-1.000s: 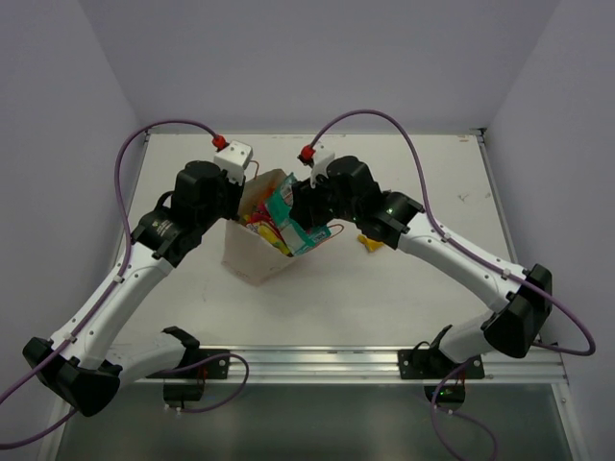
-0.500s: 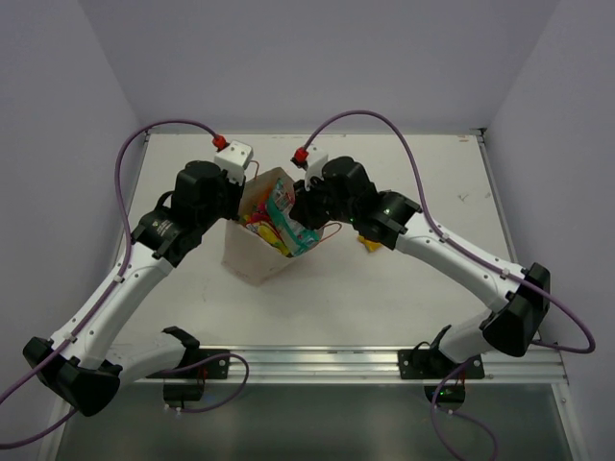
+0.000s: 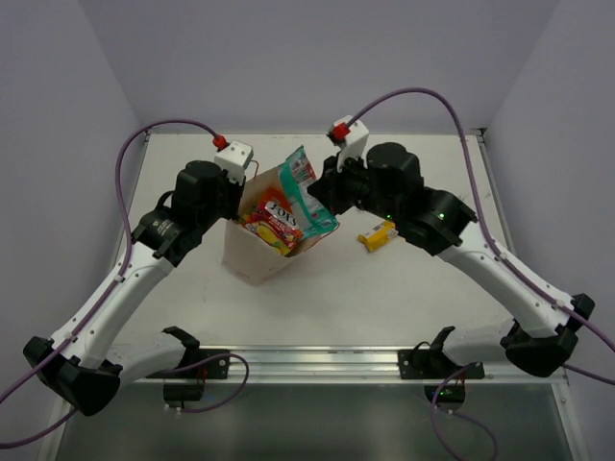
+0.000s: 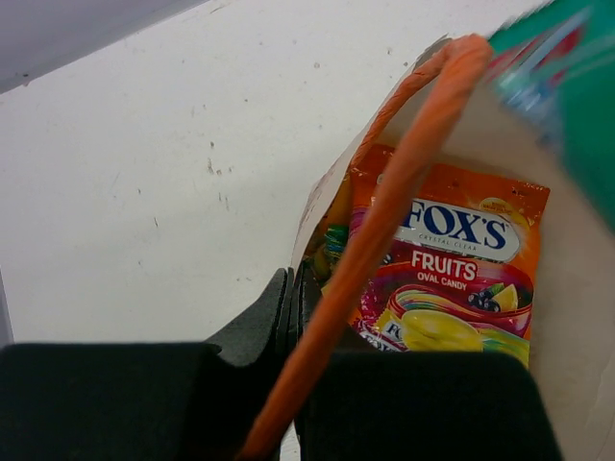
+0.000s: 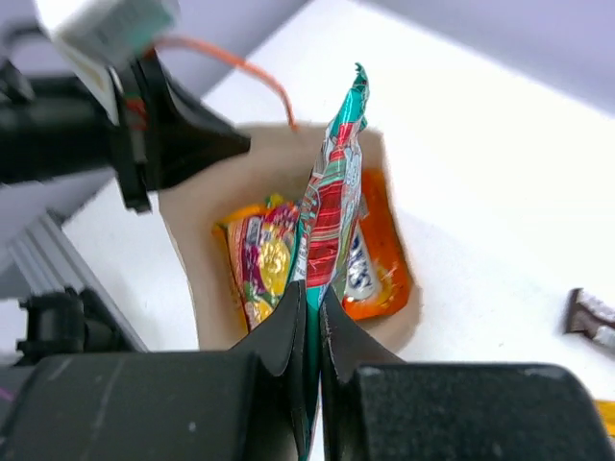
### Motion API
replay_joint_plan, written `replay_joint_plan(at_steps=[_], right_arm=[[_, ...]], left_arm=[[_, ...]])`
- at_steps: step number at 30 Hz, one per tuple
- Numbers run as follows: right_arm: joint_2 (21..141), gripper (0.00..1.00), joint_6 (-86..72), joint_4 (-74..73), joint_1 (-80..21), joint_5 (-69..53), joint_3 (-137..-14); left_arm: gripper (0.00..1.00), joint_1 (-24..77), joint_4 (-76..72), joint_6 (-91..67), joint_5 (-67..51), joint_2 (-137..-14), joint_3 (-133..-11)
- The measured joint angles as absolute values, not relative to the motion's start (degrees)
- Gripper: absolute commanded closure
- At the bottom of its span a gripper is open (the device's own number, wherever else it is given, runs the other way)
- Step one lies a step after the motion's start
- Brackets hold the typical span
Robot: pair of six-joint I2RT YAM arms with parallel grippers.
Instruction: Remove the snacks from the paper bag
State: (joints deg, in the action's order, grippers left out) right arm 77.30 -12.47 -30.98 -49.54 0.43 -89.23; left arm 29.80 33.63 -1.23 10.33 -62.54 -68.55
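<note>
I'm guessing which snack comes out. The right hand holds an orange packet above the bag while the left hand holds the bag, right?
Not orange: the right hand grips the teal packet over the paper bag, as the right wrist view shows. The left hand does hold the bag.

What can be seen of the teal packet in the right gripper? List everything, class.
The teal packet is a glossy, crinkled pouch with a red panel and a jagged end. The right gripper pinches one edge, jaws shut. It stands tilted over the open mouth of the paper bag, above an orange packet inside. Its print is unreadable.
</note>
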Motion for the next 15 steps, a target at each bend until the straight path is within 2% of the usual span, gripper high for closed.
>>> replay_joint_plan(at_steps=[5,10,15], right_arm=[[66.9,1.0,-12.4,-30.4,-43.5,3.9,-89.9],[60.8,1.0,-14.2,-26.7,-23.6,5.8,-83.6],[64.4,1.0,-18.1,-22.4,-6.6,1.7,-74.5]], left_arm=[[1.0,29.8,33.6,-0.6,10.6,-62.5,-68.6],[1.0,29.8,33.6,0.4,10.7,-62.6,-68.6],[1.0,29.8,33.5,1.5,10.7,-63.0,-68.6]])
